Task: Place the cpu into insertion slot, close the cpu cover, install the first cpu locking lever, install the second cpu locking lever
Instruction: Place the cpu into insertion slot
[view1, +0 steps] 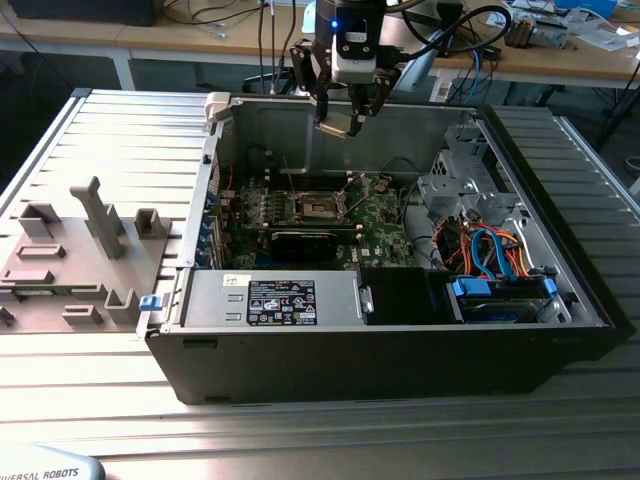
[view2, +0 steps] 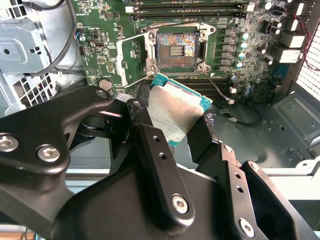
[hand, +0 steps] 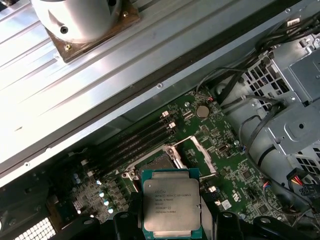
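One chip held above a bare socket

Clamps the chip (view2: 180, 107) by two opposite edges in the gripper (view2: 175, 120), with the black fingers (view2: 155, 150) pressed shut against its sides in both wrist views. Shows the chip's dull silver top framed by a thin green rim, sitting tilted in the second wrist view. Hangs in the exterior view above the open computer case (view1: 400, 350), near its far wall, well apart from the parts inside and touching nothing but the chip.

Faces the green board (view2: 102, 57) on the floor of the case. Has the socket (view2: 175, 47) there uncovered, a dark square with bare contacts inside a silver rim. Has the cover (view2: 134, 57) swung open off one side of that socket, a thin silver frame standing up from the board.

Counts long narrow memory slots (hand: 132, 145) in a row just beside the socket, and a round coin battery (hand: 202, 111) on the board a little farther off. Shows a long black card (view1: 305, 241) lying across the board on the near side of the socket in the exterior view. Packs a perforated metal drive cage (view1: 460, 190) and a bundle of blue and orange cables (view1: 490, 250) toward the exterior view's right, and a grey labelled box (view1: 280, 300) along the near wall.

Rests the whole case on a ridged metal table (view1: 300, 430), with a grey tray (view1: 80, 250) of moulded holders on the exterior view's left.
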